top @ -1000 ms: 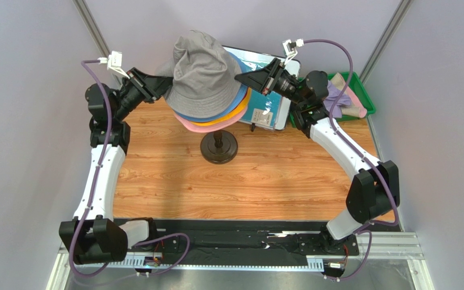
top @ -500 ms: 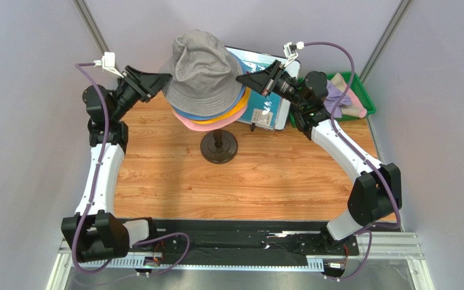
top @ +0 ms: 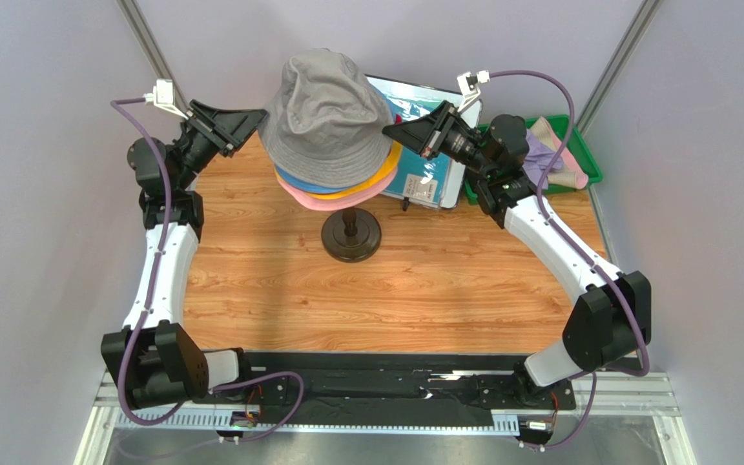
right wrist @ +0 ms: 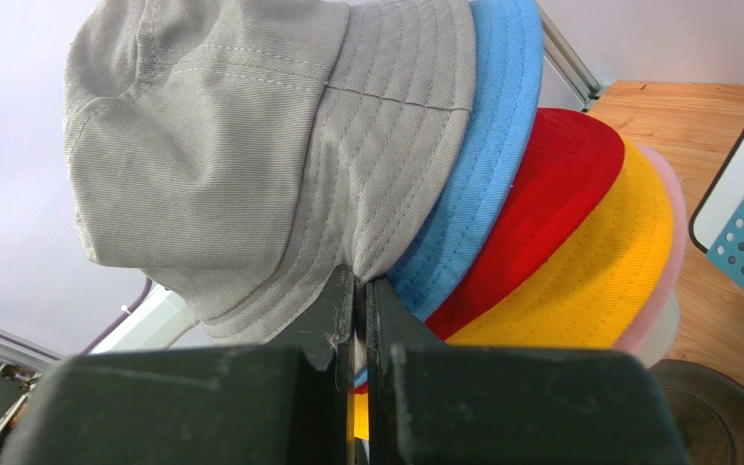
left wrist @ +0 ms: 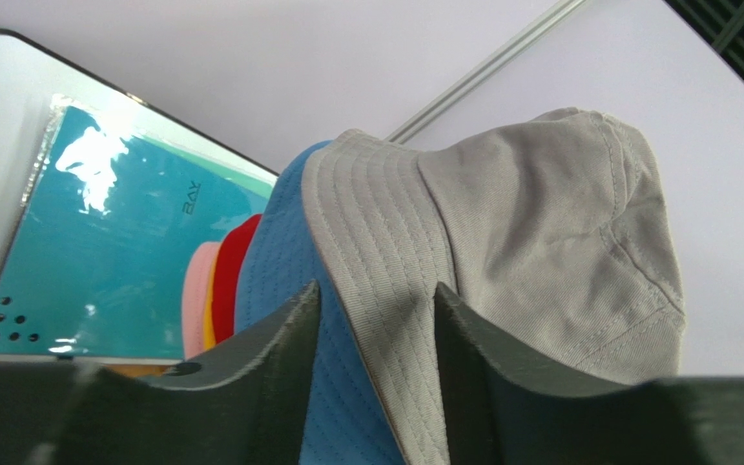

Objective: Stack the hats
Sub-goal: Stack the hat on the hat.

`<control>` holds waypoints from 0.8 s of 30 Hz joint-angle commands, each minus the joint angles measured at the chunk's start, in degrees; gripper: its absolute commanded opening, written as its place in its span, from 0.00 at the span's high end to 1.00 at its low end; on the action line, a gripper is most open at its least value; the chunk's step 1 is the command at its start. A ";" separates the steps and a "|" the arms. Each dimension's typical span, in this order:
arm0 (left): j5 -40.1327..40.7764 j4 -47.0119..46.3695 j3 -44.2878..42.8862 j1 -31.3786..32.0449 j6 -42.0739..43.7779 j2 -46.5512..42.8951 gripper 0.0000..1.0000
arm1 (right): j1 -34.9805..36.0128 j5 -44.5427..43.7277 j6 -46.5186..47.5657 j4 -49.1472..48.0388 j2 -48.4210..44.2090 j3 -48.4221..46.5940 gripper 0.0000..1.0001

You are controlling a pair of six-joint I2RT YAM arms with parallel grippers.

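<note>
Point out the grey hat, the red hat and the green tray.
grey hat (top: pixel 332 107): top view, the crown.
red hat (right wrist: pixel 551 189): right wrist view, the brim.
green tray (top: pixel 591 163): top view, the right rim.

Stand (top: pixel 351 237) top hidden under hats (top: pixel 327 107); green bin (top: pixel 591 167) contents partly behind right arm (top: pixel 551 232).

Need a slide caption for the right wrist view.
Shut right pincer at brim of grey hat, stacked over blue hat, red hat, yellow hat, pink hat.

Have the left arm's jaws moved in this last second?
Yes. The left jaws slid up the picture, away from the dark round base.
</note>
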State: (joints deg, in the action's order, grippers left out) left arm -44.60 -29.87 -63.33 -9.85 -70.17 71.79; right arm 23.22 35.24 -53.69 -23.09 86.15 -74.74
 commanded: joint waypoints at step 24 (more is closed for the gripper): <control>-2.87 3.29 -2.50 0.88 5.26 2.84 1.00 | 1.91 -7.11 11.32 19.57 -1.16 0.38 1.00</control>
State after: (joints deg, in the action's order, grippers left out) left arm -47.22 -33.08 -65.69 -9.74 -72.20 76.31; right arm 23.92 31.64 -48.80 -16.36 84.31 -74.26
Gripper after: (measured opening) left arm 0.006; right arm 0.009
